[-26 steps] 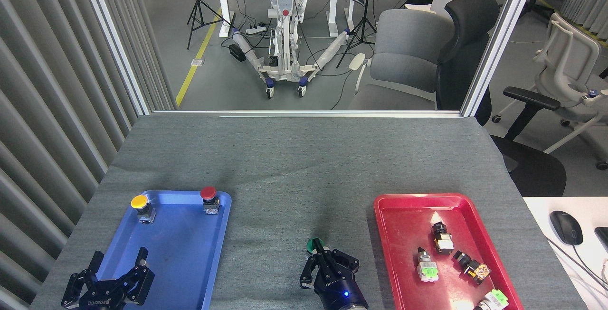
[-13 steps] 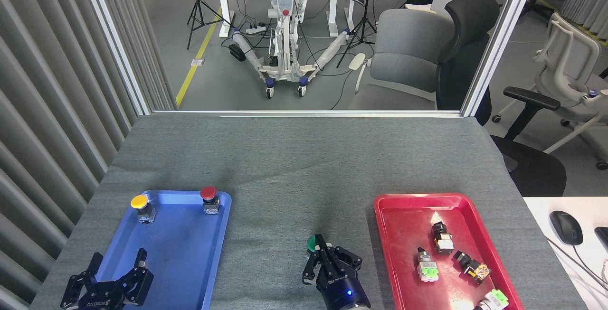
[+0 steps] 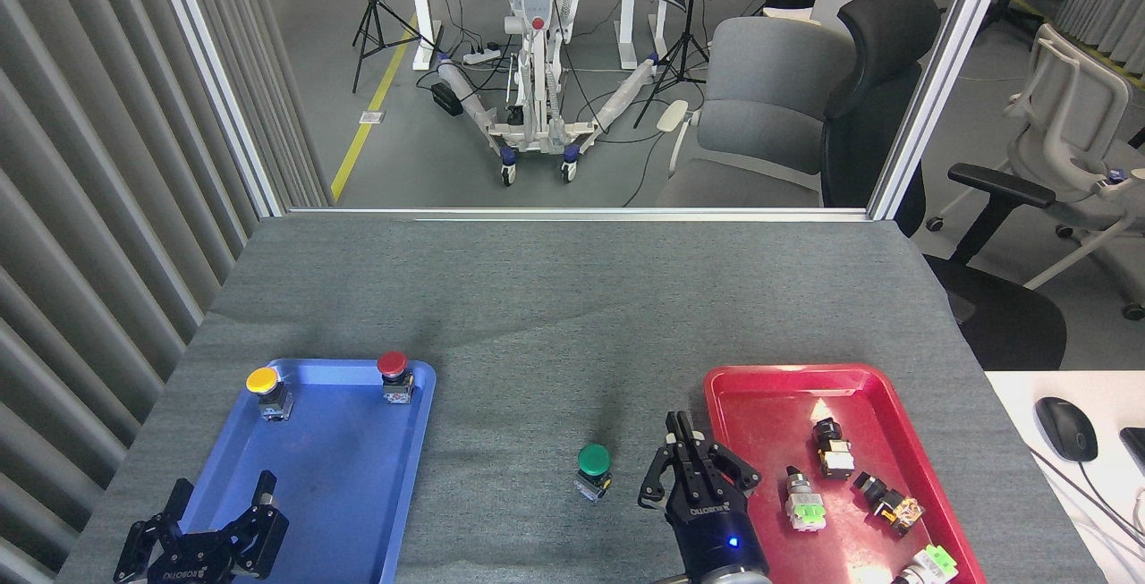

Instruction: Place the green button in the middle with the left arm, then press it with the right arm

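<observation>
The green button (image 3: 593,464) stands upright on the grey cloth in the middle (image 3: 537,342), between the two trays, with nothing touching it. To its right, my right gripper (image 3: 677,428) has its black fingers drawn together to a point, shut on nothing, at the left rim of the red tray. At the bottom left my left gripper (image 3: 224,490) is open and empty over the near corner of the blue tray, far from the button.
The blue tray (image 3: 340,477) carries a yellow-capped button (image 3: 265,387) and a red-capped button (image 3: 394,371) at its far end. The red tray (image 3: 760,396) holds several small switches. A mouse (image 3: 1066,427) lies on a white desk at the right.
My right gripper has moved right, off the green button and toward the red tray, so the button now shows in full. The left gripper has hardly moved.
</observation>
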Action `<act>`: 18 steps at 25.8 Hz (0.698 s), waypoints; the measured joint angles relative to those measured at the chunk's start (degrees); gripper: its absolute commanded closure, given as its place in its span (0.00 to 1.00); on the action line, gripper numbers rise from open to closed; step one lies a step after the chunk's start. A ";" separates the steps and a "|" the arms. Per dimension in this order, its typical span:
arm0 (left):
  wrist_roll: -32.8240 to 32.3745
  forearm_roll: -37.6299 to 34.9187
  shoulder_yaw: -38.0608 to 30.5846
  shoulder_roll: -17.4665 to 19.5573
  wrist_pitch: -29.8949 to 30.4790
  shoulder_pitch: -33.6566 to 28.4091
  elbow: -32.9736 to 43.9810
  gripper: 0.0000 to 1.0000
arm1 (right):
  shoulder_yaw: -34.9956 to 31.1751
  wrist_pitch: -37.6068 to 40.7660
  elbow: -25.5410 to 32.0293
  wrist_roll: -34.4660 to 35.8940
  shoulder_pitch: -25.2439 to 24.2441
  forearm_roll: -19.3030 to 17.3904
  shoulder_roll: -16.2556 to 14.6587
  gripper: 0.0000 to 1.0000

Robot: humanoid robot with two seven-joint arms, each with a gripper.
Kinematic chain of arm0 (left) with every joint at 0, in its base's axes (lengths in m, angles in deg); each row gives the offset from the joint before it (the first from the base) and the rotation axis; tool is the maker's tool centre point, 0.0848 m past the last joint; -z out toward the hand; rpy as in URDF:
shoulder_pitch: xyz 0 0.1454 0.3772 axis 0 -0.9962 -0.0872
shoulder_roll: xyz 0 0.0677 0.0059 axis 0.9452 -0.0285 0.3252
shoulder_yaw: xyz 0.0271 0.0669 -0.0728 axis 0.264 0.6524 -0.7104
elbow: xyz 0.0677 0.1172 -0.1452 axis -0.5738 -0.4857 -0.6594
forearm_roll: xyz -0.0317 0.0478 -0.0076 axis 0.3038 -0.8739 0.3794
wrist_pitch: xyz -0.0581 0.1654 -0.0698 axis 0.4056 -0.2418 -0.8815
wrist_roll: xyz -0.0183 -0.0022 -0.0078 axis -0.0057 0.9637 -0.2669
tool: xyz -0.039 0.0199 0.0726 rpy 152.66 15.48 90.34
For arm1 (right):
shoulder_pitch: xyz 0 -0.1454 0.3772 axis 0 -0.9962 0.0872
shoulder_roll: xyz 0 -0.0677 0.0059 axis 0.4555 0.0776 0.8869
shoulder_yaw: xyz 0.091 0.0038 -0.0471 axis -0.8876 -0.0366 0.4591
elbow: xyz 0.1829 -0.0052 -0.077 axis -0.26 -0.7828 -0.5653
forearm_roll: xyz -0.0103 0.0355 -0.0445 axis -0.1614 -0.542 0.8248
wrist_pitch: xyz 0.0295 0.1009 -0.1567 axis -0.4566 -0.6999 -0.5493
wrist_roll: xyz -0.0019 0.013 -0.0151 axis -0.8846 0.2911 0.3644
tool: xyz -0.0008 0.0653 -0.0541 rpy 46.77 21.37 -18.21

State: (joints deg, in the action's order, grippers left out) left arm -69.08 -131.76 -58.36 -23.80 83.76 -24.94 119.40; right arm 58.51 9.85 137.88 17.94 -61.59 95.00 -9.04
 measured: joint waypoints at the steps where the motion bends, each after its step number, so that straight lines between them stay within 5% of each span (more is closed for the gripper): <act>1: 0.00 0.00 0.00 0.00 0.00 0.00 0.00 0.00 | -1.75 0.46 0.24 0.12 -0.91 0.01 -0.29 0.01; 8: -0.02 0.06 0.00 0.00 0.00 0.00 -0.14 0.00 | -11.23 2.49 2.69 2.58 -5.47 0.09 -2.59 0.01; 18: -0.02 0.05 0.00 0.00 0.00 0.00 -0.84 0.00 | -13.30 1.36 3.62 3.33 -6.85 -0.02 -2.97 0.00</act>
State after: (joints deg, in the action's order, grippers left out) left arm -69.10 -131.70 -58.36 -23.80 83.76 -24.94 118.57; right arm 45.20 11.20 141.49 21.27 -68.44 94.99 -12.01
